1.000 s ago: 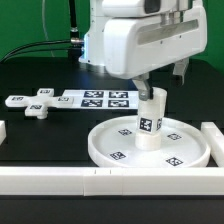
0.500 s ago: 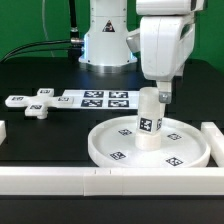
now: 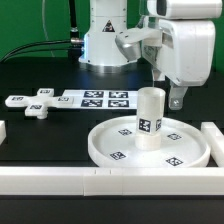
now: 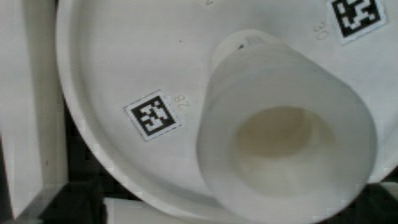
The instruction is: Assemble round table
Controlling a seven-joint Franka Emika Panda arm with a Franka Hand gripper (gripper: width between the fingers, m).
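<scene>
Standing upright at the middle of the disc [image 3: 103, 146], the leg [image 3: 150, 118] is seen with a tag on its side. The gripper [image 3: 176, 96] is held above the leg and toward the exterior view's right, apart from it; its jaws are spread. The foot [image 3: 38, 105] is laid flat on the black table [image 3: 40, 135] at the exterior view's left, just beside the marker board [image 3: 95, 99]. In the wrist view, the leg's hollow top is looked down upon, with the disc's tagged floor around it.
</scene>
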